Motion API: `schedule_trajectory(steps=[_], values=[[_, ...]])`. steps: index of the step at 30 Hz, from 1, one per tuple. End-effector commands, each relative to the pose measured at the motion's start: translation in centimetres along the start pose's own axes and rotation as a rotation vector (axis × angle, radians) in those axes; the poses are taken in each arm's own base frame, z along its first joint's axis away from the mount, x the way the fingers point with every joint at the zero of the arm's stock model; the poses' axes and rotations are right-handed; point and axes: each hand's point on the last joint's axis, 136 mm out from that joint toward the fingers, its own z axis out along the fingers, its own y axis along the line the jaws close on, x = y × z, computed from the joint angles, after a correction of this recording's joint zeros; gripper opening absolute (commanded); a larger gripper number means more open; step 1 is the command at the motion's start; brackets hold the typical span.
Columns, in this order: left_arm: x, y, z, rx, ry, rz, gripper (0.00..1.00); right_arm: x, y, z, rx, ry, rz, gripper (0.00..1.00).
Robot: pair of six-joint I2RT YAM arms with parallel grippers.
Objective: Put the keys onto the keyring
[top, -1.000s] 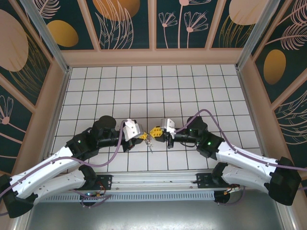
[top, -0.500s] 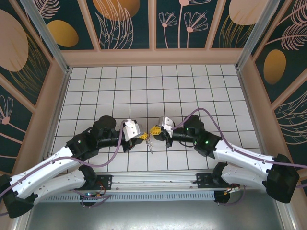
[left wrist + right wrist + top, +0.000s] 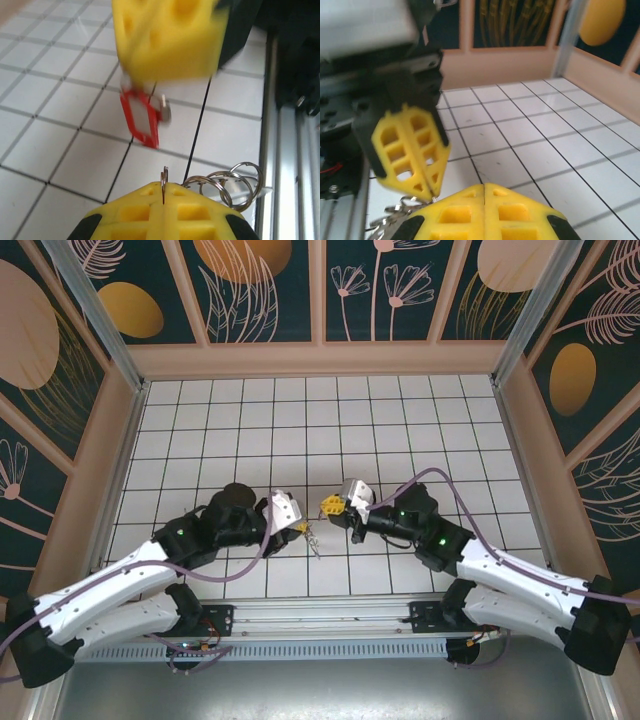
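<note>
keyring and key both held above the desk

left fingers (image 3: 135,212) closed, pinching one thin wire loop of the keyring (image 3: 222,185). its other loops bunch just beside the tips. right fingers (image 3: 165,40) closed on the red key (image 3: 142,117), which hangs below their tips, blurred. the two sets of tips face each other, near but apart, over the white tiled desk (image 3: 400,420), toward its near edge.

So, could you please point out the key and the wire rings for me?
key (image 3: 141,117), left wrist view, middle of its red head.
rings (image 3: 223,186), left wrist view, where the wire loops overlap.
</note>
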Motion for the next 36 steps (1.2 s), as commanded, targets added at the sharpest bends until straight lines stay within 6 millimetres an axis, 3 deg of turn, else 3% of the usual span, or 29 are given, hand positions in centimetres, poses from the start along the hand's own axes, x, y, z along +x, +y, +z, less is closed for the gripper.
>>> schedule_trajectory(steps=[1,3,11,20,26,31,36], values=[[2.9,0.6,1.3,-0.036,0.075,-0.017,0.00,2.4,-3.2,-1.6,0.211,0.065,0.073,0.00],[3.1,0.9,1.7,-0.051,0.098,-0.033,0.00,3.5,-4.0,-2.7,0.281,0.073,0.111,0.00],[7.8,2.5,5.8,-0.105,0.278,-0.141,0.00,5.4,-5.9,-5.7,0.427,0.031,0.180,0.00],[9.3,4.1,10.7,-0.123,0.392,-0.161,0.00,5.7,-7.7,-6.5,0.472,-0.008,0.173,0.00],[10.1,3.5,13.9,-0.054,0.439,-0.226,0.00,5.7,-9.5,-7.8,0.548,-0.020,0.193,0.00],[10.4,3.5,15.0,-0.045,0.455,-0.245,0.00,5.3,-10.1,-8.6,0.576,-0.040,0.204,0.00],[9.9,3.7,14.6,-0.051,0.467,-0.239,0.30,5.2,-10.2,-8.9,0.583,-0.042,0.204,0.00]])
